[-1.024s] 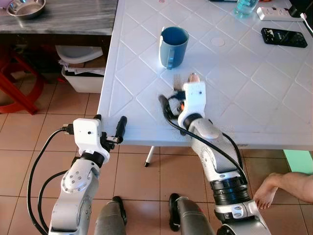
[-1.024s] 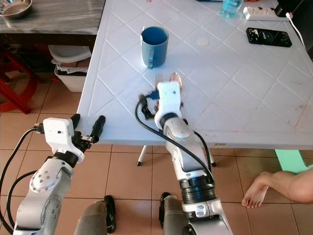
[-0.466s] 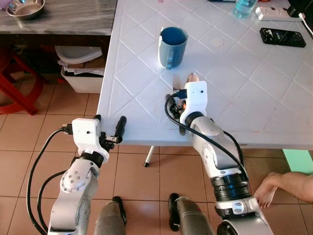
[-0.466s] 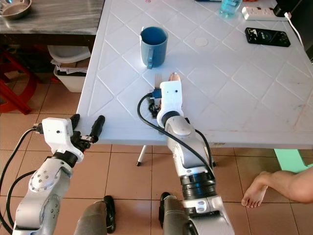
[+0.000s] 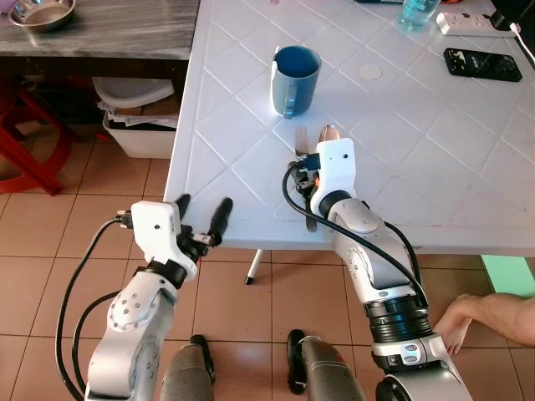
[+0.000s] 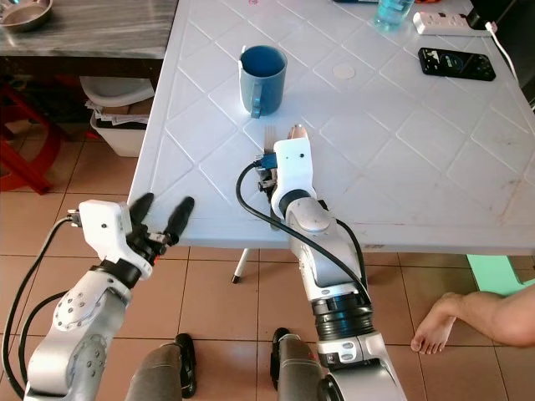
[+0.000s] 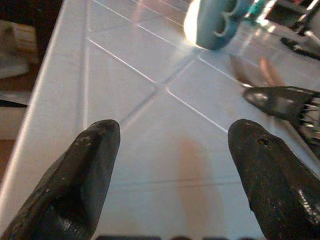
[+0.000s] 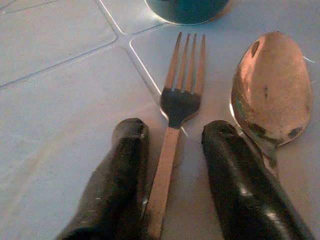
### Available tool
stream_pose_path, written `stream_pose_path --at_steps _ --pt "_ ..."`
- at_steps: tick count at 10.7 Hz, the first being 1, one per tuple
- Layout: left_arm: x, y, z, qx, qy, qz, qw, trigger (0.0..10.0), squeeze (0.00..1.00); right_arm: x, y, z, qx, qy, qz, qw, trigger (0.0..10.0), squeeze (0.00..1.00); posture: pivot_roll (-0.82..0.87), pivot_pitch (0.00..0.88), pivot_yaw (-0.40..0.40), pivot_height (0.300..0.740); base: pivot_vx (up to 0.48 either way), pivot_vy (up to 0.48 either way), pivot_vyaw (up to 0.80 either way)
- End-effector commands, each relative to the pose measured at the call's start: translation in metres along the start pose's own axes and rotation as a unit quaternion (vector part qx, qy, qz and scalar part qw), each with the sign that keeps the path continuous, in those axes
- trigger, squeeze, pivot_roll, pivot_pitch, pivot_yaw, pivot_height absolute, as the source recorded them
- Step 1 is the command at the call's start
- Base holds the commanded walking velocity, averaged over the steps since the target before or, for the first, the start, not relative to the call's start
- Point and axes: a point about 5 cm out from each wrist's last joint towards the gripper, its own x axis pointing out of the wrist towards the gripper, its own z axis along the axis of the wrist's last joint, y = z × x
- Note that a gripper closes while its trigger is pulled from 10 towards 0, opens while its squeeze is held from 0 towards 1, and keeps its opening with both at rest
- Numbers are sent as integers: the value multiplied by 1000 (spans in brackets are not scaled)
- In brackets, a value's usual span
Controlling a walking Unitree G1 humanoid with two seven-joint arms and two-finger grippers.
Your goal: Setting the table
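— Right gripper (image 5: 302, 158) first: from the head camera, where does it sit?

— Over the white table (image 5: 435, 159), near its front edge, at about 6 o'clock from the blue mug (image 5: 294, 78). Its white wrist block hides the fingers, so from up here I cannot tell how they stand. A fork (image 5: 301, 138) and a spoon (image 5: 329, 134) poke out just beyond it, side by side, heads toward the mug.

— And the other arm?

— The left gripper (image 5: 201, 218) reaches over the table's near left corner, at roughly 8 o'clock from the right one, fingers spread wide with nothing between them. A phone (image 5: 485, 63) lies at 2 o'clock on the far side; a person's bare foot (image 5: 456, 324) shows on the tiled floor at 4 o'clock.

— Left wrist view?

— Two black fingertips (image 7: 87, 170) well apart, the table's surface between them — mug (image 7: 215, 22) and cutlery blurred beyond.

— Right wrist view?

— The fingers (image 8: 120, 180) straddle the fork's (image 8: 177, 105) handle; one seems to touch it, the other stands a little off, so it is parted rather than clamped. The spoon (image 8: 270, 90) lies just beside the fork, its handle passing under the other finger.
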Motion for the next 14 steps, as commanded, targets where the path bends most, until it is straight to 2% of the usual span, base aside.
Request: stream_pose_path --at_steps 1,4,6,7,12,14 --pt "-4 -9 2 -9 1 -32 999 10000 0 -8 -9 -62 21 139 -21 990 0 0 -28 286 -16 740 0 0 0" --pt "-4 -12 0 -16 7 -57 998 10000 0 -8 -10 -62 33 132 -30 990 0 0 -30 270 -9 740 0 0 0" --pt "-2 -1 -6 6 26 -9 1000 10000 0 -6 -5 -49 82 94 -23 992 0 0 -31 265 -7 740 0 0 0" --pt "-2 5 -10 5 35 10 999 10000 0 -5 2 -38 85 74 -10 994 0 0 -34 256 -5 740 0 0 0" --pt "4 8 -9 27 24 23 999 10000 0 -4 22 -21 99 36 36 994 0 0 -36 236 -7 740 0 427 0" --pt "7 7 -9 31 20 23 999 10000 0 -3 25 -10 96 9 43 994 0 0 -40 242 -12 740 0 480 0"
